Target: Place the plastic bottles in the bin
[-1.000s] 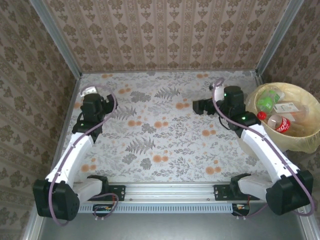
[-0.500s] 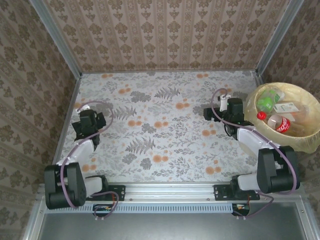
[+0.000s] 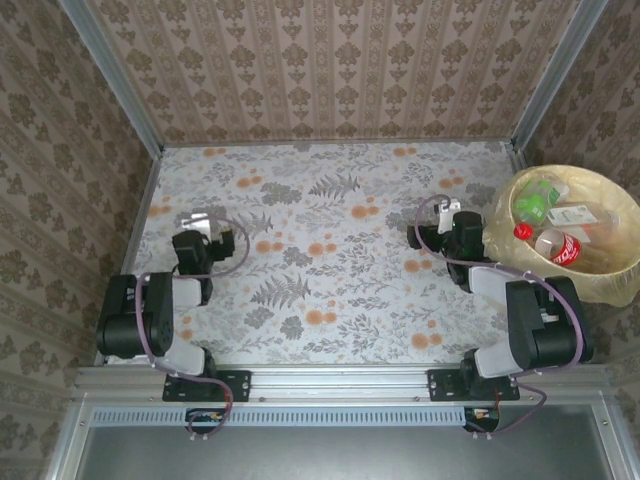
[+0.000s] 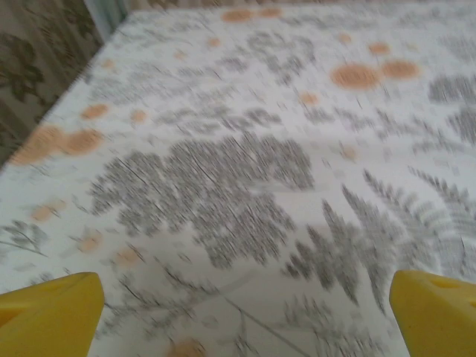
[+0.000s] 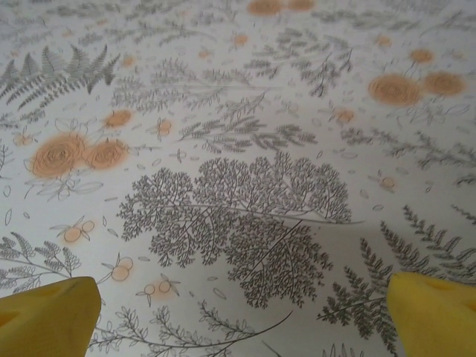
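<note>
While both arms sit folded close to their bases, the left gripper (image 3: pixel 203 222) and the right gripper (image 3: pixel 430 225) each hold their jaws spread wide, with nothing between them. Ahead of both sets of jaws the tabletop (image 3: pixel 330 200) runs flat to the wallpapered back wall (image 3: pixel 330 70). A metal corner post (image 3: pixel 115 90) bounds the table to the left of the left jaws. The bin (image 3: pixel 505 215) stands just to the right of the right jaws, at the table's right edge.

The overhead view shows the plastic bottles (image 3: pixel 560 245) lying inside the bin: one red-labelled with a red cap, one green (image 3: pixel 535 200), others clear. Their exact number is hard to judge.

The left wrist view shows yellow fingertips (image 4: pixel 52 309) in the lower corners and, blurred, the table's left edge ahead of the jaws. The right wrist view shows its own yellow fingertips (image 5: pixel 431 309) over a sharp print of grey ferns and orange blooms.

The bin is round and lined with a pale yellow, translucent, crinkled bag. The bottles are clear plastic.
</note>
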